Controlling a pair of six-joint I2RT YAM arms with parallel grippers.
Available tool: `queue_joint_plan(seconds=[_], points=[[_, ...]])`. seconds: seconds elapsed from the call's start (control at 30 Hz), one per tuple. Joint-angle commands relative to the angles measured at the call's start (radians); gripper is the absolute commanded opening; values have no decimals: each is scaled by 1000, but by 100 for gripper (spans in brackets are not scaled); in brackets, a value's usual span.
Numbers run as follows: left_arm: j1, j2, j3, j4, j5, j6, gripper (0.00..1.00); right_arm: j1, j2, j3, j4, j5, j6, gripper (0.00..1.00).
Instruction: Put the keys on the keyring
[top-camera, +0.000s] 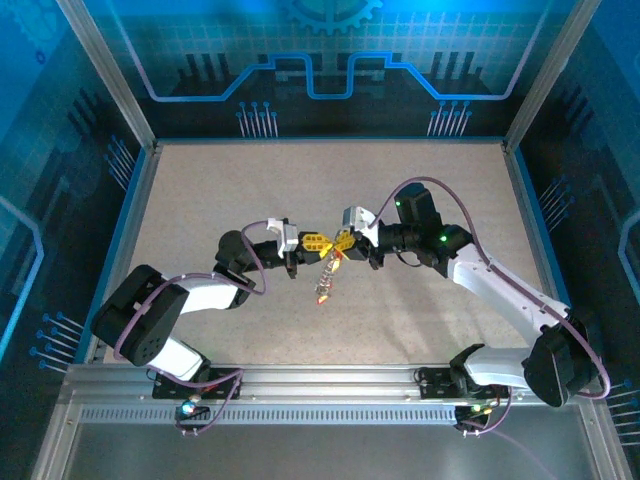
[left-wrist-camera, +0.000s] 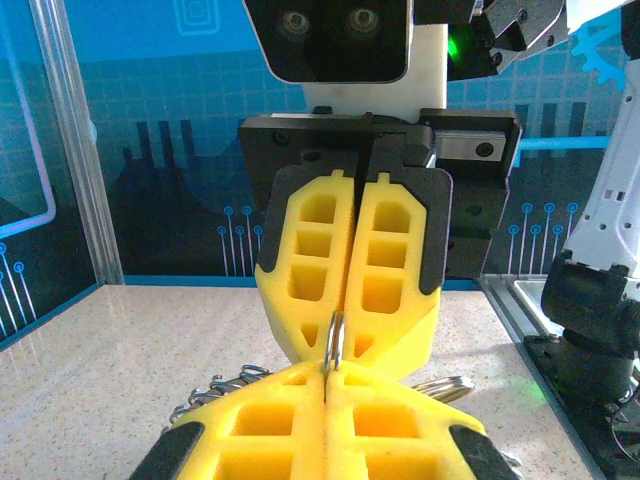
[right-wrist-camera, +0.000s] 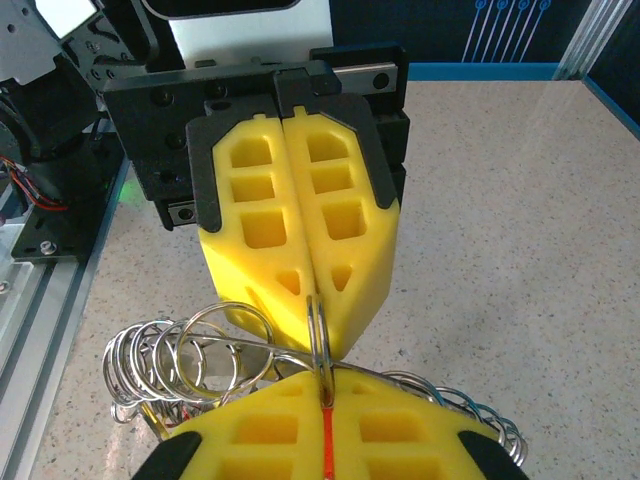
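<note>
Left gripper (left-wrist-camera: 327, 388) clamped on keyring (left-wrist-camera: 336, 340) edge. Right gripper (right-wrist-camera: 325, 395) pinched together on thin red piece, likely key (right-wrist-camera: 326, 445). Both light, stiff, slippery; grip flat faces.

Robotics lab test cell: left arm (top-camera: 185, 300) and right arm (top-camera: 500, 285) bolted to an aluminium rail (top-camera: 330, 385) beside a speckled surface (top-camera: 220, 190), enclosed by metal frame posts (top-camera: 105, 70) and blue circuit-print wall panels (top-camera: 330, 60).

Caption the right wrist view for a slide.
Left gripper and right gripper, tip to tip, pinch the keyring and a thin red piece respectively; wire rings bunch beside it.
</note>
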Motion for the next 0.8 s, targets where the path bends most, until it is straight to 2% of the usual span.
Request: queue_joint_plan(seconds=[0.0, 0.13, 0.2, 0.3, 0.37, 0.53, 0.63, 0.77], points=[[-15, -3, -5, 18, -26, -3, 0, 18, -16, 9, 66, -109, 0, 7], [-14, -1, -12, 16, -55, -2, 0, 17, -15, 21, 14, -106, -37, 0], [-12, 2, -16, 16, -71, 2, 7, 18, -13, 42, -43, -80, -64, 0], [-2, -7, -24, 16, -82, 3, 28, 20, -8, 77, -140, 4, -112, 0], [6, -10, -32, 16, -75, 12, 34, 28, 11, 120, -242, 81, -166, 0], [20, 43, -38, 16, -42, 18, 35, 98, 71, 218, -423, 346, -269, 0], [18, 71, -24, 16, -25, 3, 34, 129, 113, 264, -470, 426, -286, 0], [18, 76, -18, 17, -22, 8, 26, 146, 131, 289, -468, 442, -286, 0]])
